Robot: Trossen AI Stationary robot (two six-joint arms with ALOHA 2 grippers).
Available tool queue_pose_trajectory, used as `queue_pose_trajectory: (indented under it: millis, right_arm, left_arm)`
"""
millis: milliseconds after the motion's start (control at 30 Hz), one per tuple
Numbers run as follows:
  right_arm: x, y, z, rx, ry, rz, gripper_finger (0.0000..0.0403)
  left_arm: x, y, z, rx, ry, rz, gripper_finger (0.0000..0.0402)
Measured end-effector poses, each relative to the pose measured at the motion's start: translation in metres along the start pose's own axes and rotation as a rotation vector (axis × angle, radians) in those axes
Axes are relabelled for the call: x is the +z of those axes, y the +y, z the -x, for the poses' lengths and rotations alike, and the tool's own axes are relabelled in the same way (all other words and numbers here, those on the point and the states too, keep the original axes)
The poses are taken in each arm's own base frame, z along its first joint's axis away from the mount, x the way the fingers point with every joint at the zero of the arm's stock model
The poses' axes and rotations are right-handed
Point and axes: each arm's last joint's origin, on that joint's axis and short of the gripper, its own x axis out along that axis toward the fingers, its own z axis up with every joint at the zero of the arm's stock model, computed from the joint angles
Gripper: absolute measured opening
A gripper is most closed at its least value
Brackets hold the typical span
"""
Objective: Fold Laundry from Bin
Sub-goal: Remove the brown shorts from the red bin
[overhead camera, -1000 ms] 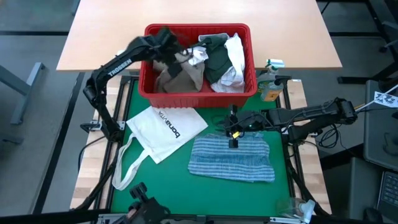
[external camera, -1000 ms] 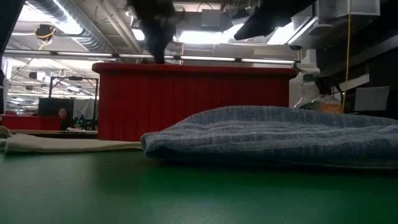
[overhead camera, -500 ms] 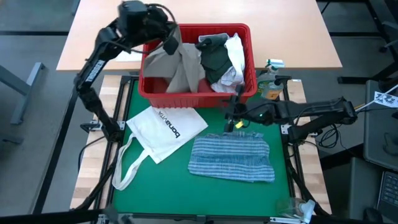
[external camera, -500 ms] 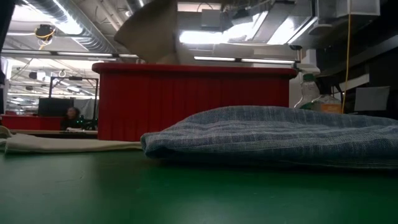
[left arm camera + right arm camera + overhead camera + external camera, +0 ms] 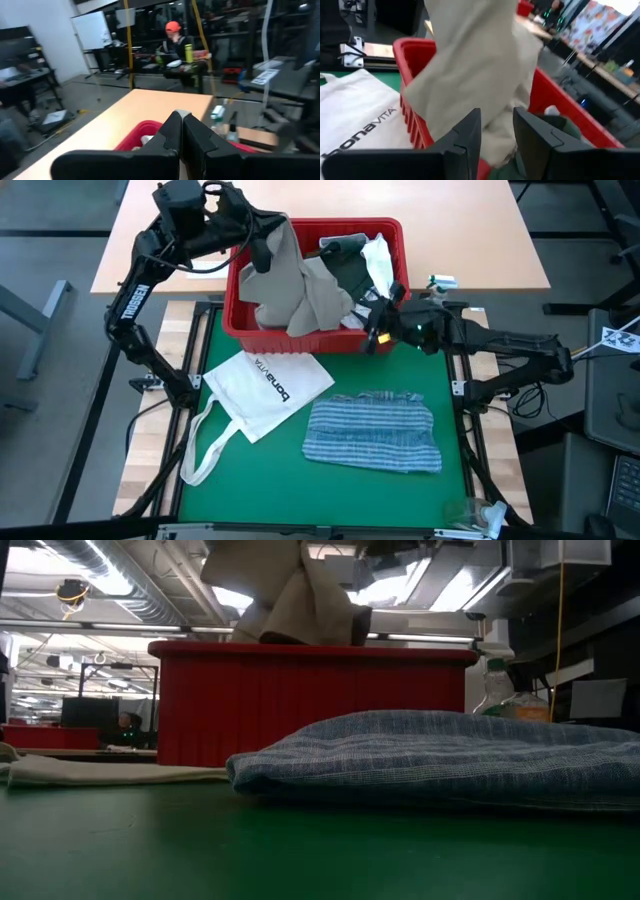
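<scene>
I am holding the soft, limp tan cloth shirt [image 5: 300, 285] above the red plastic bin [image 5: 320, 330] with my left claw [image 5: 262, 240] clamped on its top edge, while my right claw [image 5: 375, 330], fingers apart, is reaching for its hanging hem.

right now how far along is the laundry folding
Done: one blue-striped cloth lies folded on the green mat. In hand: the left claw is shut on the tan shirt, lifted above the red bin; the right claw waits open beside it. Left: dark and white garments in the bin.
</scene>
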Motion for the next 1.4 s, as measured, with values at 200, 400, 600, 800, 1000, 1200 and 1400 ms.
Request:
queue_pose_trajectory:
  millis: [200, 400, 600, 800, 1000, 1200, 1400]
  right_arm:
    - [-0.019, -0.010, -0.007, 0.108, 0.132, -0.049, 0.0115]
    - [-0.021, -0.010, -0.012, 0.211, 0.120, -0.115, 0.0115]
    - [0.004, -0.016, -0.013, 0.198, -0.142, -0.181, 0.0115]
    - [0.031, -0.025, -0.005, 0.203, -0.461, -0.208, 0.0115]
    - [0.038, -0.026, -0.002, 0.260, -0.556, -0.203, 0.0115]
    - [0.035, -0.025, -0.003, 0.270, -0.521, -0.197, 0.0115]
    - [0.032, -0.022, -0.004, 0.300, -0.487, -0.187, 0.0115]
  left_arm:
    - [0.001, -0.006, 0.001, -0.043, -0.007, 0.014, 0.0000]
    - [0.001, -0.013, 0.001, -0.073, 0.003, 0.046, 0.0000]
    - [-0.005, -0.023, -0.001, -0.131, 0.071, 0.092, 0.0000]
    - [-0.016, -0.043, -0.014, -0.205, 0.168, 0.113, 0.0000]
    - [-0.025, -0.069, -0.035, -0.282, 0.217, 0.103, 0.0000]
    - [-0.038, -0.097, -0.057, -0.396, 0.267, 0.093, 0.0000]
    - [-0.042, -0.111, -0.063, -0.446, 0.278, 0.068, 0.0000]
